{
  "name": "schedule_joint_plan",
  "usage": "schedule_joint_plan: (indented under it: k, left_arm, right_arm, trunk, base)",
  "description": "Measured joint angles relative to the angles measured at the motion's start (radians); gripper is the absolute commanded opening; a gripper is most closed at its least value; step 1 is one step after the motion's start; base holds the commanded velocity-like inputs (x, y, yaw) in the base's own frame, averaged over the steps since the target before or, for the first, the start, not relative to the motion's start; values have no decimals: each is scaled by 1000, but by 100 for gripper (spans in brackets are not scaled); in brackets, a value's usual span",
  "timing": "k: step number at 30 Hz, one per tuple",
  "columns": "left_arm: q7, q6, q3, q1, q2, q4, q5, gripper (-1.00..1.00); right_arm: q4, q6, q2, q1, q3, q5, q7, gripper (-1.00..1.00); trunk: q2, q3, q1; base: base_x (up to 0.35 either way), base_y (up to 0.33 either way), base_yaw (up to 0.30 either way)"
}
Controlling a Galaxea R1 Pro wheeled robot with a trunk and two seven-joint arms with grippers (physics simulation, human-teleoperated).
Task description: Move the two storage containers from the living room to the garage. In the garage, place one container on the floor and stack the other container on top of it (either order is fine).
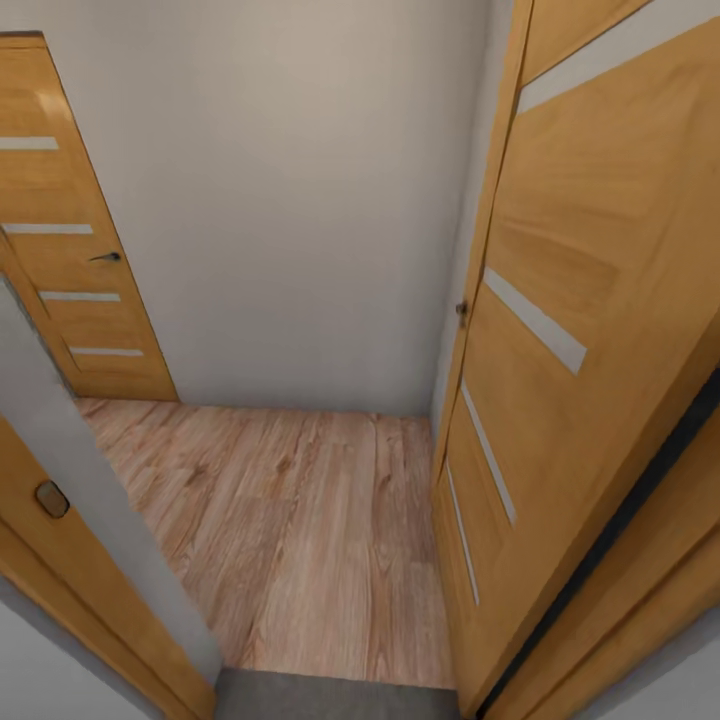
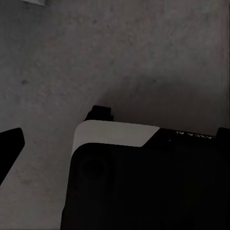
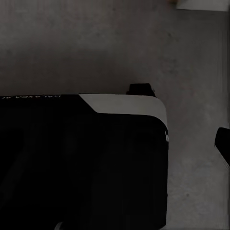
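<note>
1. Head view, far left: a honey-coloured wooden door (image 1: 75, 250), smooth grain, four pale horizontal inlay strips, a small dark lever handle (image 1: 106, 257). It stands shut against the back wall.
2. Near left: a grey-white door jamb (image 1: 90, 480) running diagonally, edged with the same orange wood; a small oval latch plate (image 1: 51, 499) is set into it.
3. Centre: a plain matte grey-white wall (image 1: 300, 200) above a light wood plank floor (image 1: 300, 520), grain streaked pinkish-tan. A strip of dark grey concrete floor (image 1: 330, 698) meets the planks at the bottom edge.
4. Right: an open wooden door (image 1: 560, 330) swung inward, with slanted pale strips and a dark edge.
5. Left wrist view: rough speckled concrete, with the robot's black-and-white base (image 2: 143, 177) in the foreground; cannot tell whether the fingers are spread or pressed together.
6. Right wrist view: the same concrete and base (image 3: 81, 158); finger state cannot be told.
7. No picture reveals where the storage containers are.
</note>
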Motion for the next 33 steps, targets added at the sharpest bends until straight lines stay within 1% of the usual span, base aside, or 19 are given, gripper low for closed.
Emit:
schedule_joint_plan:
  k: [8, 15, 22, 24, 33]
  left_arm:
    - [0, 1, 0, 0, 0, 0, 1, 100]
    - [0, 3, 0, 0, 0, 0, 1, 100]
    - [0, 2, 0, 0, 0, 0, 1, 100]
    - [0, 2, 0, 0, 0, 0, 1, 100]
    - [0, 0, 0, 0, 0, 0, -1, 100]
  right_arm:
    - [0, 0, 0, 0, 0, -1, 0, 100]
    - [0, 0, 1, 0, 0, -4, 0, 100]
    - [0, 0, 0, 0, 0, -3, 0, 100]
    - [0, 0, 0, 0, 0, -2, 0, 100]
    - [0, 0, 0, 0, 0, -2, 0, 100]
  trunk:
    - [0, 0, 0]
    - [0, 0, 0]
    - [0, 0, 0]
    - [0, 0, 0]
    - [0, 0, 0]
  base:
    - [287, -33, 1]
    - [320, 137, 7]
    - [298, 133, 184]
    - [171, 35, 67]
    - [31, 3, 5]
